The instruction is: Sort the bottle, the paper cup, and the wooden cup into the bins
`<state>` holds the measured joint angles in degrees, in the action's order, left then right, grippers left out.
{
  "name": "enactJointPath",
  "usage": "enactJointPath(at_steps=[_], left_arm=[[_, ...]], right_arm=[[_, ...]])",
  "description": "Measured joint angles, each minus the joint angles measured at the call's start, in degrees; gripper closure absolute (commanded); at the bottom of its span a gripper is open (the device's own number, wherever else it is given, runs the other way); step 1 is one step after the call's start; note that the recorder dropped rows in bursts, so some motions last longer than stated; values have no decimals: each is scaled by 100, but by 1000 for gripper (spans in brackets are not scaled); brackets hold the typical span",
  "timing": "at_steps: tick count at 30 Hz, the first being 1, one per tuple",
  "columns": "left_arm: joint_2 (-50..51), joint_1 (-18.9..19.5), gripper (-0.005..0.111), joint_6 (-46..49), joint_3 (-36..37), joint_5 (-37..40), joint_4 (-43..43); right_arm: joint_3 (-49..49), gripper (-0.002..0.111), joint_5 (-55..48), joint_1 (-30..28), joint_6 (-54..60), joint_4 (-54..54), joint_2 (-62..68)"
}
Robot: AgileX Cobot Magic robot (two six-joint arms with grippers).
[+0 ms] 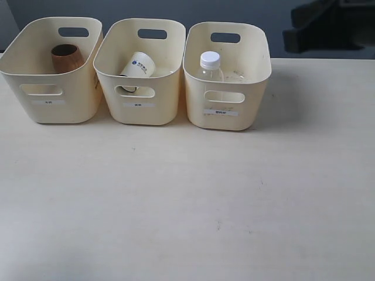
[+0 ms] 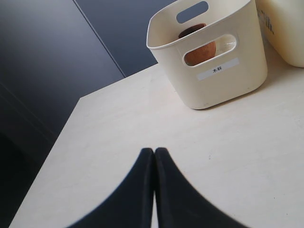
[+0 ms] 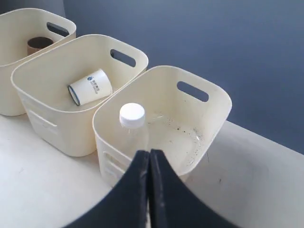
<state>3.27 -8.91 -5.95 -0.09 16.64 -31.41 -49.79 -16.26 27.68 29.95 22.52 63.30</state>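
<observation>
Three cream-yellow bins stand in a row at the back of the table. The left bin point(image 1: 53, 70) holds the brown wooden cup point(image 1: 66, 57), also visible as the wooden cup point(image 2: 202, 51) through a handle cutout. Inside the middle bin point(image 1: 140, 73) the white paper cup point(image 1: 139, 65) lies on its side. The clear bottle point(image 1: 210, 65) with a white cap stands upright in the right bin point(image 1: 227, 76). My left gripper point(image 2: 154, 151) is shut and empty over bare table, short of the left bin point(image 2: 209, 57). My right gripper point(image 3: 149, 153) is shut and empty, held up and back, well away from the right bin point(image 3: 161, 128) and the bottle point(image 3: 132, 124).
The light wooden table point(image 1: 187, 199) stretches wide in front of the bins. Its left edge point(image 2: 52, 156) drops off beside a dark wall. Part of one arm shows, dark and blurred, at the upper right of the exterior view.
</observation>
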Motion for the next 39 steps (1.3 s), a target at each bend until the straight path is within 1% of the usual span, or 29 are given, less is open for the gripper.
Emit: enactJointPath(at_steps=[2,5,6,11,17,24,26,28,33,35,37,39], left_arm=[[0,0,107,0,0,0,0],[0,0,107,0,0,0,0],[0,0,107,0,0,0,0],[0,0,107,0,0,0,0],[0,0,107,0,0,0,0],[0,0,107,0,0,0,0],[0,0,107,0,0,0,0],[0,0,107,0,0,0,0],[0,0,107,0,0,0,0],[0,0,107,0,0,0,0],[0,0,107,0,0,0,0],[0,0,107,0,0,0,0]], right_arm=[[680,109,-27,0,-55,0,-926],[1221,109,-263,0,-278,134,-1956],[1410,109,-556,0,-367,209,-2493],[1467,109,-1285,0,-428,313,-3558],[1467,109,-1460,0,-438,341,-4234],[1467,109,-1493,23,-438,366,-4663],[1467,109,-1493,-57,-404,366,-4751],[1529,109,-1482,-368,-341,352,-4835],[2033,109,-1458,-1975,-126,365,-5155],[2343,109,-1387,-2455,120,466,-5432],[2742,109,-1167,-2829,464,695,-5720],[3210,109,-687,-3137,909,1164,-6035]])
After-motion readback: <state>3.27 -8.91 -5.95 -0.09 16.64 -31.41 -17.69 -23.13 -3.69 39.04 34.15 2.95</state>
